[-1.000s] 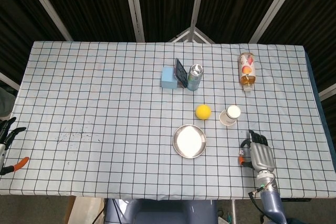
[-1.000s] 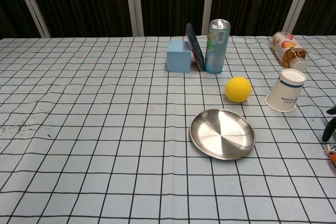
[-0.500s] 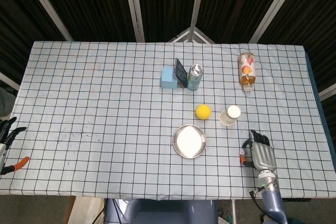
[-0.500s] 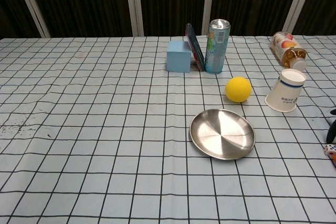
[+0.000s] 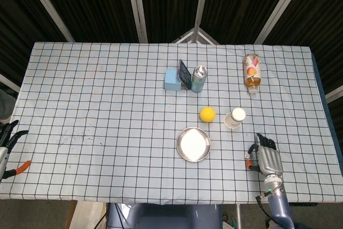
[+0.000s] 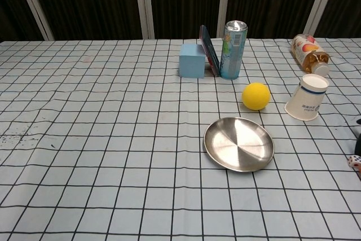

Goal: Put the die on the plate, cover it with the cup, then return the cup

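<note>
The small white die [image 5: 247, 156] lies on the checked cloth near the front right, right beside the thumb side of my right hand [image 5: 266, 157]. That hand lies low with its fingers stretched forward and nothing in them; whether the thumb touches the die I cannot tell. In the chest view the die [image 6: 355, 161] sits at the right edge and only a dark fingertip [image 6: 359, 134] shows. The steel plate [image 5: 193, 144] is bare, left of the die. The paper cup [image 5: 234, 117] stands upside down behind it. My left hand [image 5: 7, 147] hangs off the table's left edge, fingers spread, holding nothing.
A yellow ball [image 5: 207, 114] sits between the plate and a drink can [image 5: 199, 79]. A blue box [image 5: 172, 79] with a dark card leaning on it stands left of the can. A juice bottle [image 5: 251, 72] lies at the back right.
My right hand has slid slightly right and toward the front edge; its fingertip has nearly left the chest view. The die, plate and cup have stayed put.
</note>
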`<state>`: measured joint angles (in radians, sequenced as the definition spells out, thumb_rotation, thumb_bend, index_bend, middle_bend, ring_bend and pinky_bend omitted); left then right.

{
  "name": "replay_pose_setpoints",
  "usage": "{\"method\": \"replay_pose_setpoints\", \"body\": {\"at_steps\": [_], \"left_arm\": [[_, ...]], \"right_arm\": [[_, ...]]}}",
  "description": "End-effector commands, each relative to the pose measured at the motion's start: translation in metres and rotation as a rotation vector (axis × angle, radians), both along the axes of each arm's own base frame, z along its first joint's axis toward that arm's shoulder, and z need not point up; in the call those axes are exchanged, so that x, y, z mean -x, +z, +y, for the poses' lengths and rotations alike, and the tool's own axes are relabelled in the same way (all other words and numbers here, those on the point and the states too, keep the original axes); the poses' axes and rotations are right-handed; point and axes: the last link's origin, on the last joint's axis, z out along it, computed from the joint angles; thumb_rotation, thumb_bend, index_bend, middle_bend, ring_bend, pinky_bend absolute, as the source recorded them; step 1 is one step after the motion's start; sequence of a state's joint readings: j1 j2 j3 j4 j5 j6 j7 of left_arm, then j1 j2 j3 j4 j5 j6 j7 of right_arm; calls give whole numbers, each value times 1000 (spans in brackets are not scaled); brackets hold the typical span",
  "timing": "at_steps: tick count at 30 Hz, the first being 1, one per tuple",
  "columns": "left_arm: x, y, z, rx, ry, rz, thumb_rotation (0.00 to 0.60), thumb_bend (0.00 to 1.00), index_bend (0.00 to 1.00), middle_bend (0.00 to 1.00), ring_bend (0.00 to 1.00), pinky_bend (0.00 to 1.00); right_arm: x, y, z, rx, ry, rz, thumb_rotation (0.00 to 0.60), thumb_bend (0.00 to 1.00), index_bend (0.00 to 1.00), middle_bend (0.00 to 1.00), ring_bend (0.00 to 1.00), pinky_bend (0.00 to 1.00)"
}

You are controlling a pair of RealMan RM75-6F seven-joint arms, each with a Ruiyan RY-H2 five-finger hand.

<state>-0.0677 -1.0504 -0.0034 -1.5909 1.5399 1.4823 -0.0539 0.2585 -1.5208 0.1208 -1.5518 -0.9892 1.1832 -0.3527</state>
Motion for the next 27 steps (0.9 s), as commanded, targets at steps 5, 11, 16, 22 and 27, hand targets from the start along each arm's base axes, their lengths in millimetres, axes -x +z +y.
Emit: {"method": "replay_pose_setpoints", "body": {"at_steps": [5, 11, 16, 22, 27], "left_arm": [[0, 0, 0, 0, 1, -1, 600, 297, 193, 0, 0, 23], [1, 1, 0, 1, 3, -1, 600, 296, 193, 0, 0, 23], [1, 0, 0, 2, 2, 0, 600, 296, 193, 0, 0, 23], [1, 1, 0, 0, 3, -1, 600, 297, 194, 0, 0, 23], [1, 1, 0, 2, 3, -3, 600, 297, 194, 0, 0, 24]], "right_arm": [[-3, 0, -2, 11, 8, -2, 600, 339, 549, 81, 64, 0], [-3, -1, -2, 12, 4, -2, 600, 339, 611, 89, 65, 0], [-2, -1, -1, 13, 1, -4, 600, 339, 614, 90, 68, 0], [-10, 19, -1, 120, 24, -47, 600, 339, 613, 90, 70, 0], [-27, 54, 2, 261, 74, -81, 600, 340, 613, 90, 73, 0]]}}
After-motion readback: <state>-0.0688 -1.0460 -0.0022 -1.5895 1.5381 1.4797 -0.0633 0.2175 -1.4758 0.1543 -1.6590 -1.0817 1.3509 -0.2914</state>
